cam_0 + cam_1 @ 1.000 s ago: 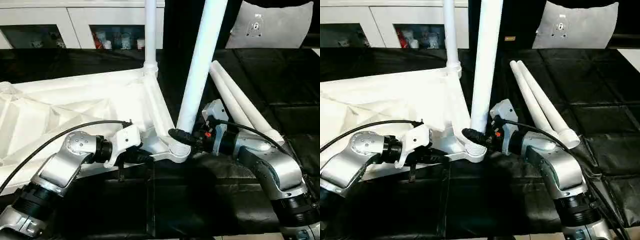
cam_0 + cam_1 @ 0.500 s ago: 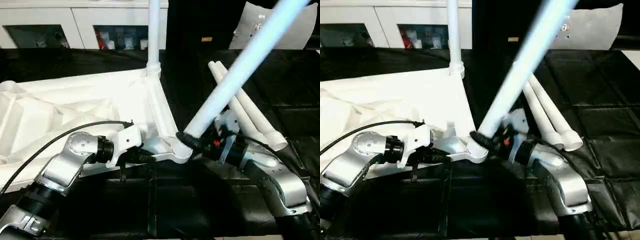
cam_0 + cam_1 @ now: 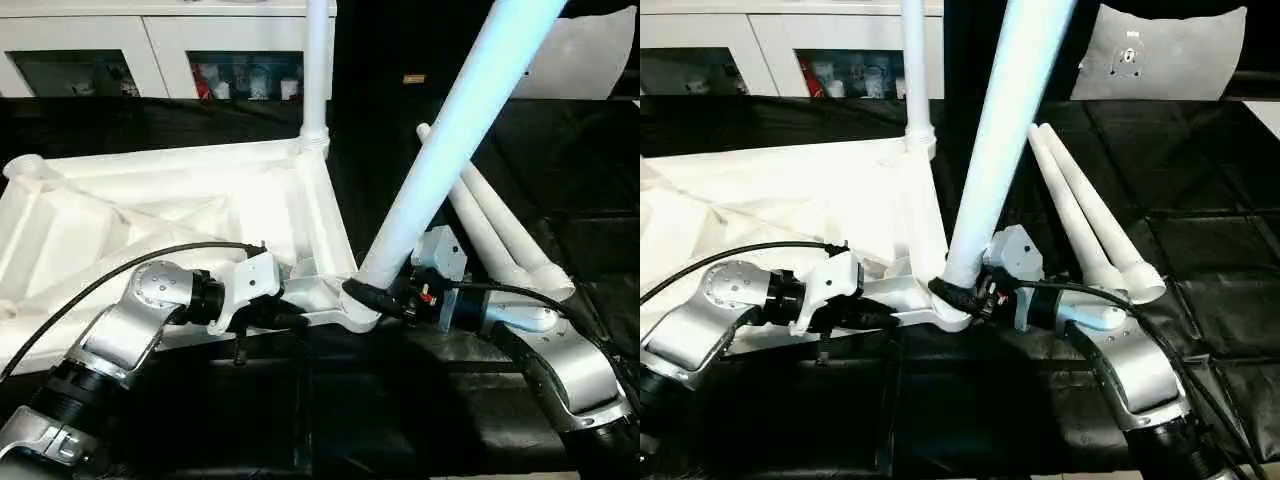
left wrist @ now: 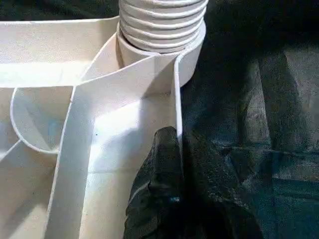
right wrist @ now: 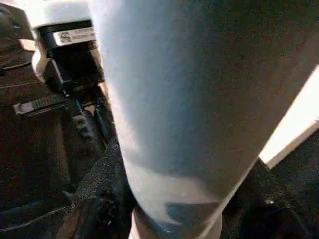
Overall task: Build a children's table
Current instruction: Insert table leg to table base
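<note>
— Two legs lie loose beyond the right gripper; how much of the tilted leg shows?
— Its upper end is cut off. The right gripper's black fingers are clamped around its base, just above the near corner socket.
— And the left gripper?
— Its fingers are pressed together on the rim of the upturned top, beside that socket. A far leg stands upright, top cut off too.
</note>
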Controlling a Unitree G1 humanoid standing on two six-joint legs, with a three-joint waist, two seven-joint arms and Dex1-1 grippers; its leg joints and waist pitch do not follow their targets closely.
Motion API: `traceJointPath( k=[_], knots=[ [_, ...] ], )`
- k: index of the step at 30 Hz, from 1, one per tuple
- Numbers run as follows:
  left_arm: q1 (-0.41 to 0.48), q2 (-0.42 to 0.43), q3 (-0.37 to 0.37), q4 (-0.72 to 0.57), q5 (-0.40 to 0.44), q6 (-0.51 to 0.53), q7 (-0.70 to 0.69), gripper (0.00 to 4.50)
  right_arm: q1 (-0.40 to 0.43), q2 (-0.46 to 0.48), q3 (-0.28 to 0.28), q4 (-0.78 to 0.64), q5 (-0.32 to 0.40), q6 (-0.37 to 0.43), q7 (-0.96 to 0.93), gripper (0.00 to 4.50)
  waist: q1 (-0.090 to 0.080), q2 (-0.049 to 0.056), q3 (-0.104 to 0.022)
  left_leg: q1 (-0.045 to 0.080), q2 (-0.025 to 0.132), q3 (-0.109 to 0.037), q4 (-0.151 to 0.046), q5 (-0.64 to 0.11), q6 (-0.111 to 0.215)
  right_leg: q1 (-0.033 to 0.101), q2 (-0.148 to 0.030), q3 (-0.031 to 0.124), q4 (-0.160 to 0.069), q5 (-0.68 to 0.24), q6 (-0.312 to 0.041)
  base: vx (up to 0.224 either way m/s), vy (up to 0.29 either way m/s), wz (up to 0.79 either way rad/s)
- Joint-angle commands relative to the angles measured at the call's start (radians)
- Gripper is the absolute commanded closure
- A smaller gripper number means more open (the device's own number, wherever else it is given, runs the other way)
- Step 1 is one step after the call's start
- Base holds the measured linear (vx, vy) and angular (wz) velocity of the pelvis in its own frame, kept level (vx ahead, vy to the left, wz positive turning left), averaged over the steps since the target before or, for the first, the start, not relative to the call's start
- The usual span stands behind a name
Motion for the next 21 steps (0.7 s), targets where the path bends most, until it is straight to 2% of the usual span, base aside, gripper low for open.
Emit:
traceJointPath(
  k=[1, 2, 4, 5, 6, 7, 8, 9, 10, 13, 15, 16, 18, 19, 20, 21],
  knots=[
    [-0.038, 0.019, -0.008, 0.035, 0.037, -0.025, -0.008, 4.5, 0.096, -0.023, 0.127, 0.049, -0.002, 0.115, 0.088, 2.61, -0.009, 0.005, -0.032, 0.037, 0.069, -0.033, -0.079, -0.263, 0.005, 0.005, -0.114, 0.057, -0.099, -0.19, -0.175, 0.0, 0.0, 0.0],
    [-0.04, 0.019, -0.008, 0.038, 0.037, -0.026, -0.009, 4.5, 0.098, -0.023, 0.128, 0.047, 0.0, 0.117, 0.09, 2.61, -0.009, 0.003, -0.036, 0.04, 0.069, -0.033, -0.08, -0.259, 0.004, 0.008, -0.113, 0.056, -0.097, -0.17, -0.173, 0.0, 0.0, 0.0],
    [-0.071, 0.017, -0.014, 0.076, 0.042, -0.045, -0.029, 4.5, 0.126, -0.024, 0.158, 0.014, 0.003, 0.127, 0.103, 2.61, -0.009, 0.006, -0.029, 0.039, 0.068, -0.033, -0.082, -0.257, 0.006, 0.005, -0.112, 0.057, -0.099, -0.148, -0.17, 0.0, 0.0, 0.0],
    [-0.078, 0.016, -0.015, 0.085, 0.042, -0.048, -0.032, 4.5, 0.13, -0.024, 0.163, 0.008, 0.003, 0.129, 0.104, 2.61, -0.008, 0.005, -0.032, 0.041, 0.069, -0.033, -0.082, -0.253, 0.007, 0.007, -0.113, 0.057, -0.098, -0.136, -0.169, 0.0, 0.0, 0.0],
    [-0.097, 0.015, -0.017, 0.108, 0.048, -0.059, -0.04, 4.5, 0.138, -0.022, 0.176, -0.006, 0.003, 0.132, 0.103, 2.61, -0.008, 0.005, -0.033, 0.04, 0.069, -0.033, -0.083, -0.229, 0.012, 0.01, -0.113, 0.054, -0.095, -0.08, -0.172, 0.0, 0.0, 0.0],
    [-0.11, 0.014, -0.019, 0.125, 0.053, -0.068, -0.044, 4.5, 0.142, -0.019, 0.183, -0.014, 0.004, 0.136, 0.101, 2.61, -0.008, 0.005, -0.033, 0.04, 0.068, -0.033, -0.083, -0.22, 0.015, 0.011, -0.112, 0.054, -0.094, -0.061, -0.172, 0.0, 0.0, 0.0],
    [-0.123, 0.014, -0.021, 0.144, 0.058, -0.077, -0.048, 4.5, 0.145, -0.016, 0.19, -0.022, 0.005, 0.141, 0.097, 2.61, -0.008, 0.01, -0.033, 0.04, 0.068, -0.035, -0.083, -0.204, 0.02, 0.013, -0.112, 0.052, -0.091, -0.023, -0.177, 0.0, 0.0, 0.0],
    [-0.131, 0.015, -0.021, 0.155, 0.062, -0.083, -0.051, 4.5, 0.147, -0.013, 0.194, -0.027, 0.006, 0.144, 0.095, 2.61, -0.01, 0.006, -0.033, 0.038, 0.069, -0.034, -0.084, -0.198, 0.023, 0.016, -0.113, 0.051, -0.09, 0.003, -0.18, 0.0, 0.0, 0.0],
    [-0.142, 0.016, -0.021, 0.172, 0.068, -0.092, -0.053, 4.5, 0.148, -0.008, 0.201, -0.029, 0.0, 0.142, 0.089, 2.61, -0.009, 0.01, -0.033, 0.039, 0.07, -0.036, -0.085, -0.196, 0.022, 0.017, -0.114, 0.05, -0.089, 0.012, -0.182, 0.0, 0.0, 0.0],
    [-0.155, 0.02, -0.016, 0.2, 0.077, -0.104, -0.055, 4.5, 0.147, 0.004, 0.206, -0.027, -0.01, 0.136, 0.068, 2.61, -0.012, 0.009, -0.031, 0.039, 0.071, -0.035, -0.087, -0.205, 0.022, 0.019, -0.117, 0.049, -0.091, 0.016, -0.19, 0.0, 0.0, 0.0],
    [-0.153, 0.026, -0.01, 0.209, 0.076, -0.108, -0.057, 4.5, 0.144, 0.016, 0.2, -0.024, -0.015, 0.137, 0.05, 2.61, -0.017, 0.009, -0.02, 0.04, 0.071, -0.035, -0.097, -0.265, 0.003, 0.015, -0.12, 0.051, -0.101, -0.088, -0.191, 0.0, 0.0, 0.0],
    [-0.148, 0.031, -0.008, 0.209, 0.075, -0.109, -0.057, 4.5, 0.142, 0.022, 0.195, -0.021, -0.016, 0.137, 0.043, 2.61, -0.019, 0.004, -0.017, 0.042, 0.072, -0.035, -0.099, -0.287, -0.003, 0.014, -0.121, 0.052, -0.106, -0.135, -0.188, 0.0, 0.0, 0.0],
    [-0.135, 0.043, -0.001, 0.208, 0.069, -0.106, -0.06, 4.5, 0.136, 0.036, 0.184, -0.012, -0.02, 0.14, 0.033, 2.61, -0.02, 0.005, -0.007, 0.051, 0.074, -0.039, -0.107, -0.368, -0.029, 0.007, -0.131, 0.061, -0.12, -0.332, -0.17, 0.0, 0.0, 0.0],
    [-0.131, 0.047, 0.002, 0.206, 0.068, -0.106, -0.06, 4.5, 0.134, 0.039, 0.181, -0.009, -0.02, 0.141, 0.031, 2.61, -0.02, 0.005, -0.003, 0.053, 0.074, -0.039, -0.109, -0.387, -0.034, 0.004, -0.132, 0.064, -0.126, -0.38, -0.163, 0.0, 0.0, 0.0],
    [-0.126, 0.051, 0.006, 0.206, 0.067, -0.104, -0.058, 4.5, 0.129, 0.044, 0.178, -0.002, -0.023, 0.14, 0.029, 2.61, -0.022, -0.004, -0.003, 0.056, 0.076, -0.041, -0.109, -0.399, -0.041, 0.002, -0.135, 0.069, -0.131, -0.429, -0.151, 0.0, 0.0, 0.0],
    [-0.123, 0.052, 0.01, 0.208, 0.067, -0.105, -0.058, 4.5, 0.125, 0.048, 0.176, 0.005, -0.026, 0.138, 0.027, 2.61, -0.022, -0.001, 0.0, 0.056, 0.076, -0.043, -0.114, -0.401, -0.043, 0.002, -0.135, 0.069, -0.132, -0.449, -0.144, 0.0, 0.0, 0.0]
  ],
)
